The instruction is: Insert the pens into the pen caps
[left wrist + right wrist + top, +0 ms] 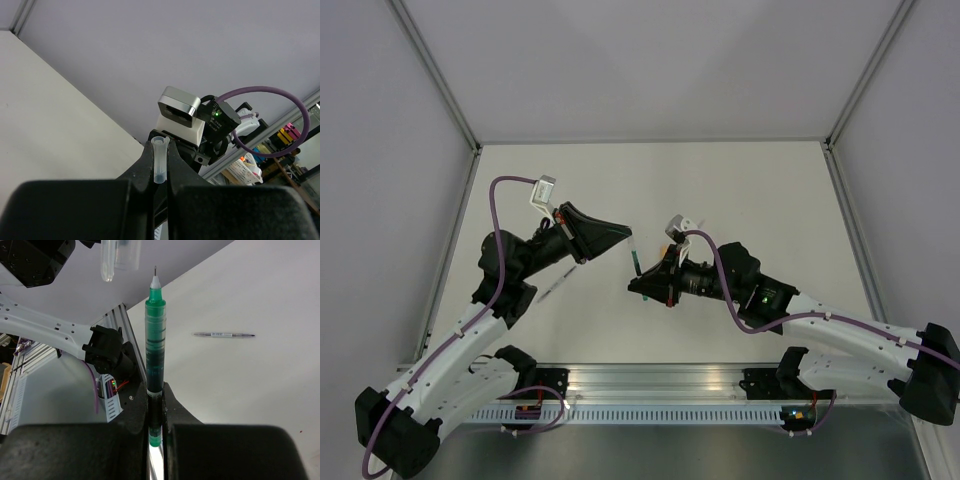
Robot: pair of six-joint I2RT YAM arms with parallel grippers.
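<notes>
A robotics lab test cell: a white table [650, 190] walled by plain grey panels [650, 60] on aluminium posts [435, 72], an aluminium rail [660, 378] along the table's near edge, cluttered shelving [247, 167] beyond the table.

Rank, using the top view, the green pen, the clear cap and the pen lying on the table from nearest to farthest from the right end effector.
1. Green pen: gripped in the right end effector itself.
2. Clear cap: just past the pen's tip, held by the left end effector.
3. Grey pen: lying on the table, well off to the left.
</notes>
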